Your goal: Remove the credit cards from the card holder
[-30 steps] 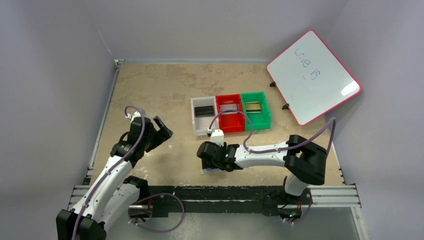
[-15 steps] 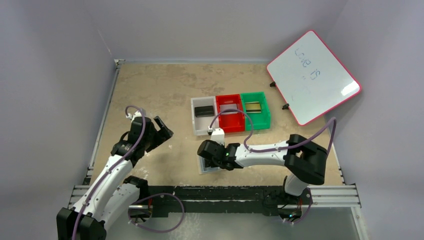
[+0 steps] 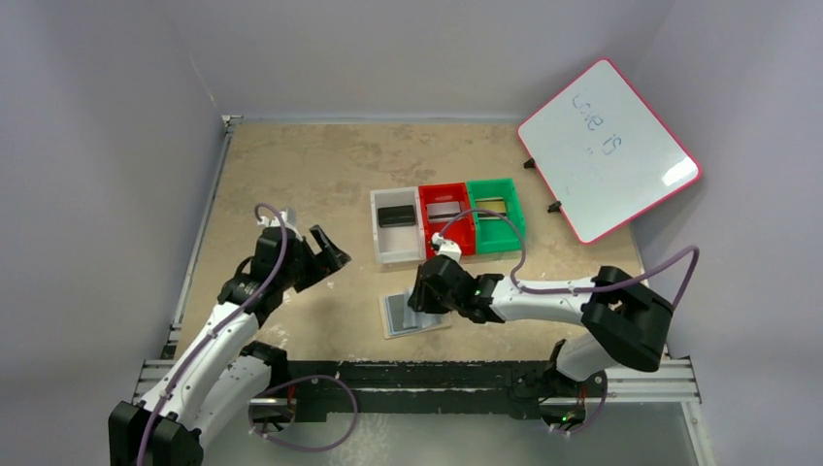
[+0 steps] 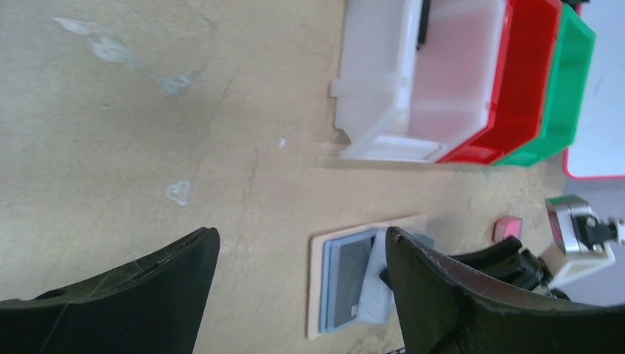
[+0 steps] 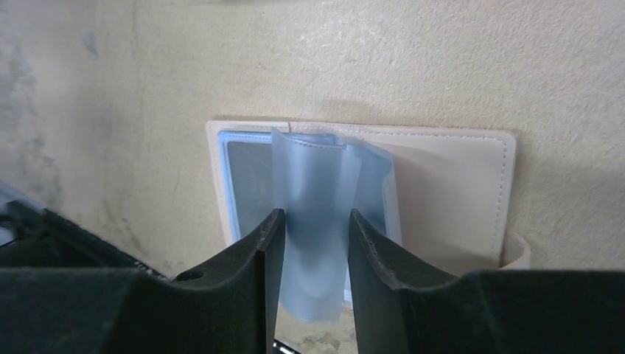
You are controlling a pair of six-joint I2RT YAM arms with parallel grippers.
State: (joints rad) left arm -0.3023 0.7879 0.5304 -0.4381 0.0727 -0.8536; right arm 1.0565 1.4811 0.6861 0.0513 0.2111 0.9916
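From above, the small tan-beige bifold card holder (image 3: pixel 396 320) is seen lying open near the front edge of the sandy table (image 3: pixel 311 175), with the right gripper (image 3: pixel 424 296) lowered onto it. A black card (image 3: pixel 396 216), a silvery card (image 3: pixel 444 210) and a dull gold card (image 3: pixel 492 206) are each laid in their own bin, apparently sorted.

In the left wrist view, the left gripper (image 4: pixel 302 236) is held well apart from the holder (image 4: pixel 317 287), jaws spread wide and empty, probably kept clear.

In the right wrist view, a translucent blue-grey pocket leaf (image 5: pixel 317 184) is pinched and bowed upright between the narrowed jaws, presumably so that the pocket beneath is exposed.
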